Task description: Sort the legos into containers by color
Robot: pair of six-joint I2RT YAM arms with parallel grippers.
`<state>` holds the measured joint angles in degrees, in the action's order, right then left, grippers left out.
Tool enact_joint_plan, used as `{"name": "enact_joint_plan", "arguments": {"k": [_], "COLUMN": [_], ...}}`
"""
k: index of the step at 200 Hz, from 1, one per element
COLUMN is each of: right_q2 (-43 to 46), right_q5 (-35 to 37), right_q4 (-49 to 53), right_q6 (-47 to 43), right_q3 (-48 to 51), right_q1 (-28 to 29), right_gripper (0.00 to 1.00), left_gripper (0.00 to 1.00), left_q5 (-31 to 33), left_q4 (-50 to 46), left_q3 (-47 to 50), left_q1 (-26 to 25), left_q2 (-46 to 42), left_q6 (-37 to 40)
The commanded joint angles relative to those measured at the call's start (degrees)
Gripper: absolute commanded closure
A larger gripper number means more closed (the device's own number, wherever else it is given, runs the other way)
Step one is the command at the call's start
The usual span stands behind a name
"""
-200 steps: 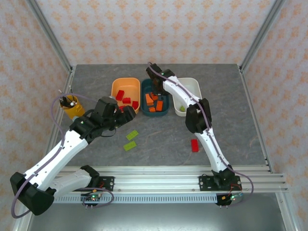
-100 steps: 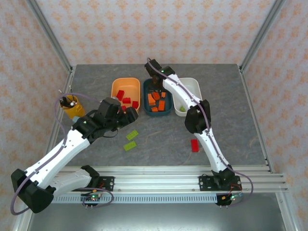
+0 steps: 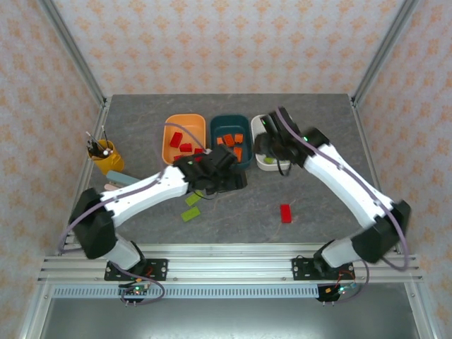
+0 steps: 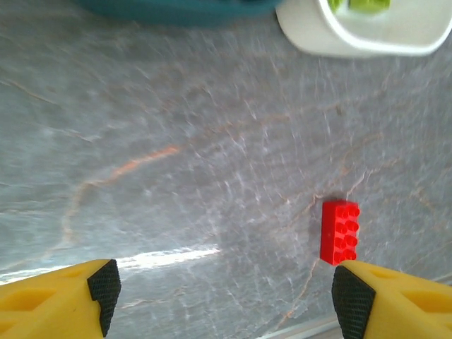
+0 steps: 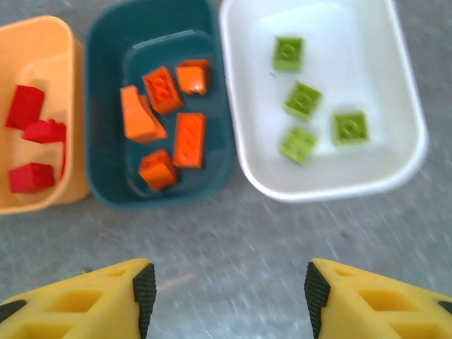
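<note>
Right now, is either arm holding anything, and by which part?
Nothing is held. The left jaws stand open and empty over the table, beside a loose red lego; the right jaws stand open and empty near the white tub.

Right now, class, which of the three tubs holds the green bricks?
The white tub, rightmost in the row, holds four green bricks; the orange tub holds red bricks, and the dark teal tub holds orange bricks.

right arm [image 3: 332, 166] hides much of white tub [image 3: 257, 127] from above; teal tub [image 4: 176, 8] cropped at left-wrist top, orange tub [image 5: 49, 70] at right-wrist left.
</note>
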<state>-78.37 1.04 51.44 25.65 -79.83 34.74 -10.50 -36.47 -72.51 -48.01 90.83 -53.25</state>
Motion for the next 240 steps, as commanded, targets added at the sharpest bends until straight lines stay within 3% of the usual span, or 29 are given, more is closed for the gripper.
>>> {"name": "enact_joint_plan", "arguments": {"k": [1,41,96,143,205,240], "right_q2": [9.8,28.2,40.5,44.7,46.0,46.1], "right_q5": [2.6,1.5,-2.8,-2.2,-2.4,-3.1], "right_q4": [4.9,16.5,24.2,26.4,26.3,26.1], "right_q6": [6.3,10.0,10.7,12.5,12.1,11.4], "right_q3": [9.5,17.9,18.8,19.3,19.6,19.7], "right_q1": [0.2,0.2,0.2,0.2,0.2,0.2], "right_gripper": [0.41,0.40,0.38,0.38,0.37,0.37], "left_gripper": [0.21,0.23,0.23,0.25,0.48,0.50], "left_q5": [-2.8,-6.3,-7.0,-4.9,-0.1,2.3], "left_q4": [-0.9,-8.1,-20.5,-25.4,-31.5,-32.3], "left_q3": [-5.5,-22.0,-44.6,-52.3,-58.5,-58.6], "left_q1": [-2.5,-7.6,-12.4,-14.2,-15.5,-15.5], "left_q2": [6.6,24.3,42.5,48.8,54.2,54.5], "left_q6": [-2.4,-0.8,0.4,-0.4,-1.0,-0.5]}}
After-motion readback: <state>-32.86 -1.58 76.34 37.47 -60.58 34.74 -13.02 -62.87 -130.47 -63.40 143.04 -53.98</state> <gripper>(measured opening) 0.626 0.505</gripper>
